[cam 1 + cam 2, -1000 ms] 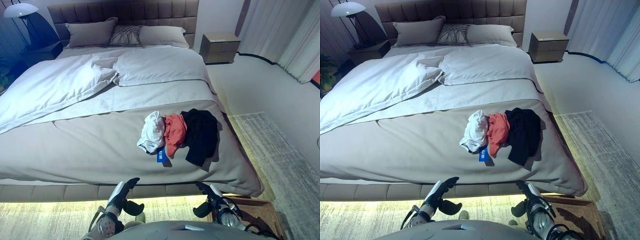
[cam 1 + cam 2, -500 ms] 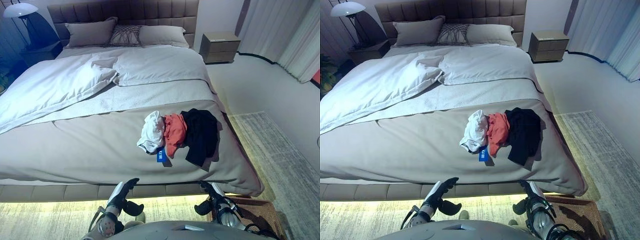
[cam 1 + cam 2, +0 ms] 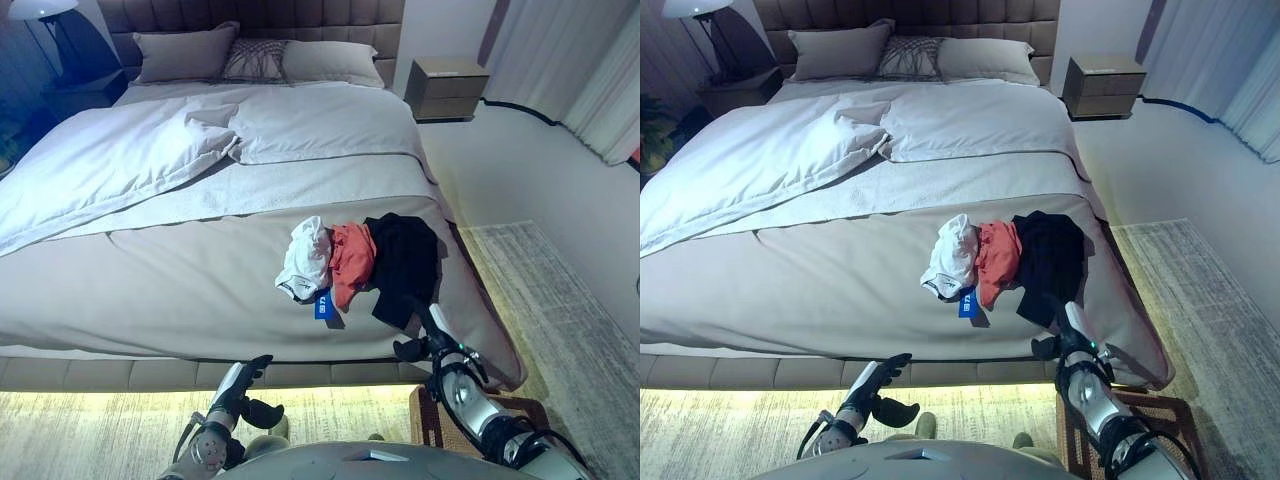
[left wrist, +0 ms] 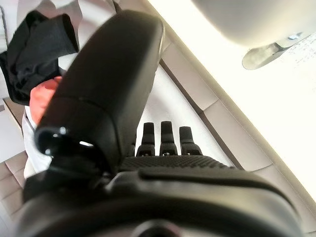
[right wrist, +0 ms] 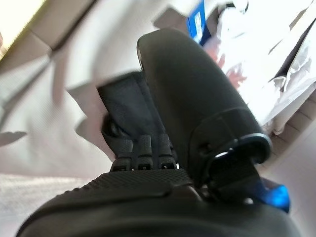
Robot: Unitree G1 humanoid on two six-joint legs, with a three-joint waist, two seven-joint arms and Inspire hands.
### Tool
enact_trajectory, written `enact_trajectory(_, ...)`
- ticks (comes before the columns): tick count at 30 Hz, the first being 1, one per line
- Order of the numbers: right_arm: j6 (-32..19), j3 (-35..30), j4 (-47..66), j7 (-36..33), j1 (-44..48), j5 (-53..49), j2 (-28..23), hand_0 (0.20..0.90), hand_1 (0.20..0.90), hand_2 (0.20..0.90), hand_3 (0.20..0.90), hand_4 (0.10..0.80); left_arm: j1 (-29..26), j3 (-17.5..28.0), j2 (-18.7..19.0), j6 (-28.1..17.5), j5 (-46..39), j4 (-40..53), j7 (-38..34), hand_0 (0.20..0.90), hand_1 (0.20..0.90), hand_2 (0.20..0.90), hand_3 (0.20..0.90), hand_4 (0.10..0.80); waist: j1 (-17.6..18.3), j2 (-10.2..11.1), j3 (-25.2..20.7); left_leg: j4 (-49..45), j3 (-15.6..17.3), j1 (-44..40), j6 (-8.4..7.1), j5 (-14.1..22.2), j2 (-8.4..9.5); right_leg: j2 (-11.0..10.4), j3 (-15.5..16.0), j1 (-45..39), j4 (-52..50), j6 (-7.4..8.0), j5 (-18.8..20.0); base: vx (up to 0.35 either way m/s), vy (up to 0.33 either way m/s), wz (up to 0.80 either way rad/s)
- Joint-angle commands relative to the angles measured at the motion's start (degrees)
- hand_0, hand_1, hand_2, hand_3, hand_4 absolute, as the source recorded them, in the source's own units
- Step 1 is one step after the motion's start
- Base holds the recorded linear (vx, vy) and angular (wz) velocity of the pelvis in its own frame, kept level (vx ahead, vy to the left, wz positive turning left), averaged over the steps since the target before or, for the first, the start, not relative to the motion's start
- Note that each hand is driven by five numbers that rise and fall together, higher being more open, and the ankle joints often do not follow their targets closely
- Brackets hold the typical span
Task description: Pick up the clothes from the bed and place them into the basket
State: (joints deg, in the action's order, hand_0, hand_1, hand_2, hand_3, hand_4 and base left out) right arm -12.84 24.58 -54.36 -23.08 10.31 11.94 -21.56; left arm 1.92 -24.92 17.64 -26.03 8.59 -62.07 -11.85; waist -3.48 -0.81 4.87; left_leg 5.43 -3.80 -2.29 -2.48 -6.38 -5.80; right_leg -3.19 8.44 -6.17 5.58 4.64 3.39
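Observation:
Three garments lie bunched near the bed's [image 3: 150, 290] front right corner: a white one [image 3: 305, 255], an orange one [image 3: 352, 258] and a black one [image 3: 405, 255], with a blue tag [image 3: 322, 305] showing under them. My right hand [image 3: 432, 338] is raised at the bed's front edge, open, its straight fingers pointing at the black garment's near hem without holding it. Low in front of the bed base, my left hand [image 3: 238, 395] hangs open and idle. A brown wicker basket [image 3: 1160, 410] stands on the floor at the lower right, partly hidden by my right arm.
A folded-back white duvet [image 3: 130, 150] and pillows [image 3: 250, 60] cover the far half of the bed. A nightstand [image 3: 447, 88] stands at the back right, curtains [image 3: 590, 70] beyond it. A grey rug [image 3: 560, 310] lies to the right of the bed.
My right hand has risen from about the height of the bed top to the bed's front edge, close to the black garment. The camera has tilted slightly. The left hand has stayed low.

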Motion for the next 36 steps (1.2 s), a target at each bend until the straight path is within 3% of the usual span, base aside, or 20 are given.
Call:
enact_trajectory(1, 1.09, -2.99, 4.15, -5.65, 8.54, -1.68, -3.17, 0.900, 0.900, 0.900, 0.900, 0.800, -5.76, 2.53, 3.72, -3.65, -4.49, 5.47, -0.28, 0.900, 0.900, 0.900, 0.900, 0.800, -1.15, 2.59, 2.33, -0.50, 1.75, -6.77, 1.13, 9.22, 1.37, -3.36, -1.70, -3.28, -3.16, -0.17, -5.63, 0.084, -0.045, 0.02)
enact_trajectory(7, 5.76, -6.42, 3.11, -9.98, 16.56, -6.13, -7.00, 0.900, 0.900, 0.900, 0.900, 0.800, -7.40, 3.61, 6.31, -3.57, -14.53, 16.03, 2.70, 0.900, 0.900, 0.900, 0.900, 0.800, -2.35, 1.81, 7.54, -11.20, -0.16, 1.59, 0.87, 10.86, 1.33, -3.49, -1.36, 4.06, -12.49, -2.46, -8.37, -0.064, -0.038, 0.01)
enact_trajectory(10, 8.10, -4.77, 3.11, -12.77, 26.89, -7.17, -9.42, 0.900, 0.900, 0.900, 0.900, 0.800, -12.14, 2.66, 6.81, -4.56, -19.22, 21.27, 2.67, 0.900, 0.900, 0.900, 0.900, 0.800, -2.41, 0.96, 14.70, -19.78, -1.48, 11.06, 0.75, 11.56, 2.56, -3.36, -1.55, 13.02, -20.42, -3.77, -9.51, -0.435, 0.009, 0.06)
enact_trajectory(14, 8.99, -4.00, 5.78, -15.51, 34.53, -8.29, -15.02, 0.900, 0.900, 0.900, 0.900, 0.800, -12.47, 1.27, 8.07, -5.22, -21.80, 30.47, 0.69, 0.900, 0.900, 0.900, 0.900, 0.800, -2.60, 0.18, 19.22, -28.63, -1.52, 20.71, 1.16, 12.87, 4.22, -3.23, -1.68, 22.64, -29.21, -5.03, -11.23, -0.224, 0.049, -0.01)
enact_trajectory(23, 11.20, -1.74, 3.89, -15.33, 48.28, -9.71, -23.90, 0.900, 0.900, 0.900, 0.900, 0.800, -14.01, 1.59, 11.90, -7.79, -28.18, 45.47, 1.27, 0.900, 0.900, 0.900, 0.900, 0.800, -4.31, -2.03, 23.75, -45.62, -1.55, 36.95, 3.14, 17.58, 7.66, -4.88, -1.53, 38.45, -47.12, -6.17, -15.66, -0.124, 0.018, 0.13)
enact_trajectory(30, 13.70, 4.15, -1.51, -12.67, 58.76, -8.63, -27.67, 0.900, 0.900, 0.900, 0.900, 0.800, -15.69, 1.51, 13.60, -9.56, -30.60, 51.98, -2.08, 0.900, 0.900, 0.900, 0.900, 0.800, -5.57, -3.94, 24.92, -56.61, -1.67, 46.74, 4.51, 20.88, 9.55, -5.38, -1.53, 48.56, -57.26, -7.24, -18.32, -0.027, -0.022, 0.06)
enact_trajectory(31, 14.55, 5.25, -2.40, -12.37, 60.24, -8.31, -28.19, 0.900, 0.900, 0.900, 0.900, 0.800, -15.61, 1.57, 13.92, -10.15, -30.67, 52.74, -2.79, 0.900, 0.900, 0.900, 0.900, 0.800, -5.99, -4.25, 24.92, -58.79, -1.79, 47.60, 4.75, 23.00, 9.86, -5.26, -1.78, 49.55, -59.29, -6.94, -20.09, 0.058, -0.059, 0.05)
enact_trajectory(36, 18.78, 9.09, -7.11, -8.20, 66.28, -8.51, -30.08, 0.900, 0.900, 0.900, 0.900, 0.800, -14.87, 3.03, 15.33, -10.75, -30.63, 56.70, -4.72, 0.900, 0.900, 0.900, 0.900, 0.800, -7.43, -5.34, 24.92, -64.60, -2.09, 54.67, 5.44, 24.00, 11.03, -5.14, -1.57, 56.43, -65.16, -7.42, -21.30, 0.013, -0.060, 0.10)
